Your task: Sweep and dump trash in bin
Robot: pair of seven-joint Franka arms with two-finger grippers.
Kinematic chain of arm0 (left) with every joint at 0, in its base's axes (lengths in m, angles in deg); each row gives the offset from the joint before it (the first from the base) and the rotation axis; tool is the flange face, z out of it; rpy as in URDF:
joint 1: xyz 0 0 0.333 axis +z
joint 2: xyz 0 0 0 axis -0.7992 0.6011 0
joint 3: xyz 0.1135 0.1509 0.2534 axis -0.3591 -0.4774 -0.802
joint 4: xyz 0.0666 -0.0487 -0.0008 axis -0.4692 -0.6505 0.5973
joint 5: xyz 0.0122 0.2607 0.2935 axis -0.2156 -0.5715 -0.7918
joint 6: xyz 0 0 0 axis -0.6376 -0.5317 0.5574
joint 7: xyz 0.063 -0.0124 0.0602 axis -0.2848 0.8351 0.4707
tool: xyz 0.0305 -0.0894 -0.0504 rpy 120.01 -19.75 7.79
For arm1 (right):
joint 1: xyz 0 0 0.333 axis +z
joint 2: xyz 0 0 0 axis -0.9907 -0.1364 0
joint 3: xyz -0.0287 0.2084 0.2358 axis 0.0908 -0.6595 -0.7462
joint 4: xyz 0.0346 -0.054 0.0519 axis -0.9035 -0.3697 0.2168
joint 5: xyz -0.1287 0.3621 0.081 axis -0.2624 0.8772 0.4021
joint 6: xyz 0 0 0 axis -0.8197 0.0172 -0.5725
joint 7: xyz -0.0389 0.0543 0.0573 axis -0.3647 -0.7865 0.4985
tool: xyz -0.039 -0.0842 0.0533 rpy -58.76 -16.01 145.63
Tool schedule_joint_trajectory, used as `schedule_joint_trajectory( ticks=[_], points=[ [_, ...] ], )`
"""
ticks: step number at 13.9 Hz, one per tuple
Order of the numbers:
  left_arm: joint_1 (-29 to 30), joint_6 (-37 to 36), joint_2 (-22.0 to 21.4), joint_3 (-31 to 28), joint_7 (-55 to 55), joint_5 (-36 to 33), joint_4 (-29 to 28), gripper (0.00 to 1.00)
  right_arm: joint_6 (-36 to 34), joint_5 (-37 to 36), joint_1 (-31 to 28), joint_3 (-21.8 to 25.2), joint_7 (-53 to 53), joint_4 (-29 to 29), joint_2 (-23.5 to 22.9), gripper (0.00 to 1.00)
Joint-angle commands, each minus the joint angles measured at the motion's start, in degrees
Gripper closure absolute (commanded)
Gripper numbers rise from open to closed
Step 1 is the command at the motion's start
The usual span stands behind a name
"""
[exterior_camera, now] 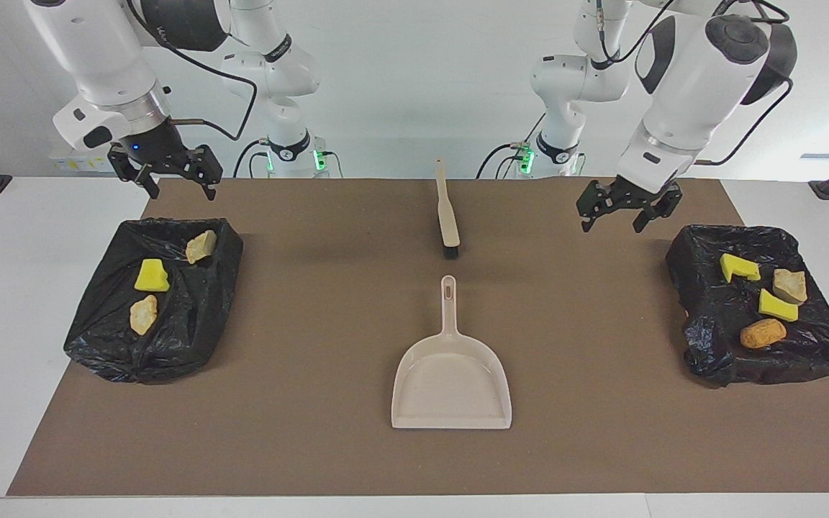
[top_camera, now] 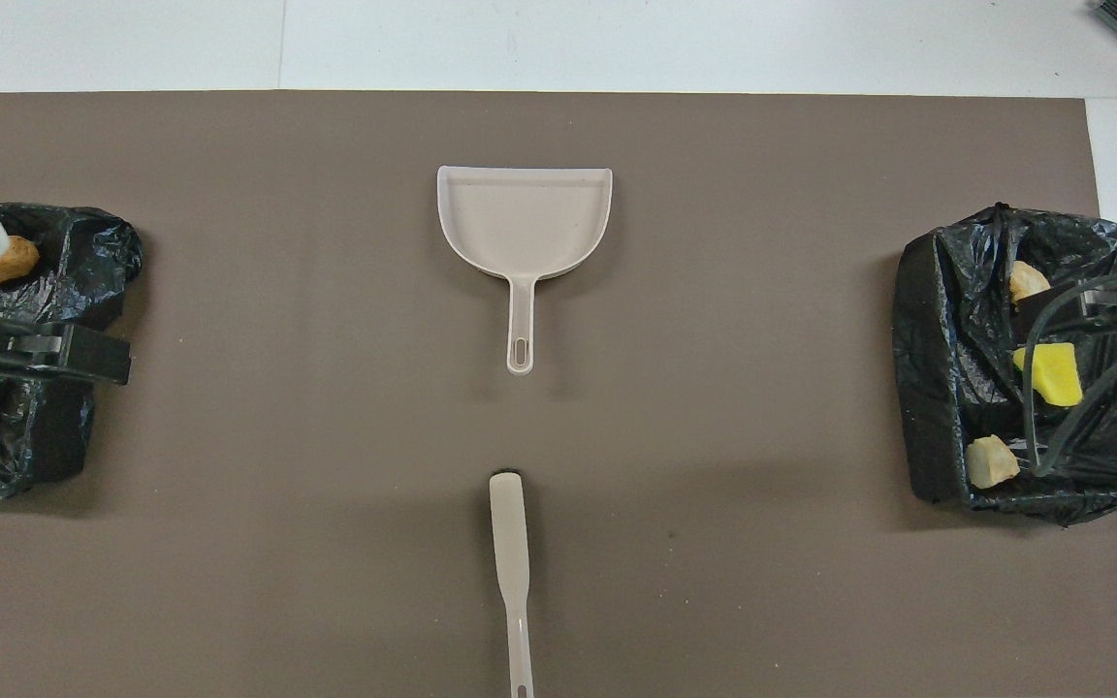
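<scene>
The trash lies in two black-bagged bins. The bin (exterior_camera: pixel 702 338) at the left arm's end holds two yellow sponge pieces (exterior_camera: pixel 738 267), a tan chunk (exterior_camera: pixel 790 285) and an orange-brown nugget (exterior_camera: pixel 762 333). The bin (exterior_camera: pixel 191 324) at the right arm's end holds a yellow sponge piece (exterior_camera: pixel 150 275) and two tan chunks (exterior_camera: pixel 201 246). My left gripper (exterior_camera: pixel 612 227) hangs open and empty over the mat beside its bin's robot-side corner. My right gripper (exterior_camera: pixel 181 193) waits open and empty above its bin's robot-side edge.
A beige dustpan (exterior_camera: pixel 450 381) lies mid-mat with its handle pointing toward the robots. A beige brush (exterior_camera: pixel 447 216) lies nearer to the robots, bristles toward the dustpan handle. The brown mat (exterior_camera: pixel 314 432) covers most of the white table.
</scene>
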Motion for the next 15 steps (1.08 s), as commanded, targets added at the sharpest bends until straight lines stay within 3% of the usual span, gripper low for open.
schedule_joint_trajectory(
  ticks=[1,6,12,15],
  points=[
    [1.4,-1.7,-1.2,-0.6,-2.9,-0.8,0.0,0.00,0.2,1.1,-0.1,-0.1,0.9,-1.2,1.1,0.00],
    [1.5,-3.1,0.0,-1.6,-3.4,0.1,3.6,0.00,0.2,1.1,-0.2,-0.1,0.9,-1.2,1.1,0.00],
    [3.0,-5.3,6.2,-2.1,-3.4,0.1,11.6,0.00,0.2,1.1,-0.1,-0.1,0.9,-1.2,1.1,0.00],
    [2.8,-5.3,4.5,-2.0,-3.2,0.1,10.8,0.00,0.2,1.1,-0.2,-0.1,0.9,-1.2,1.1,0.00]
  ],
)
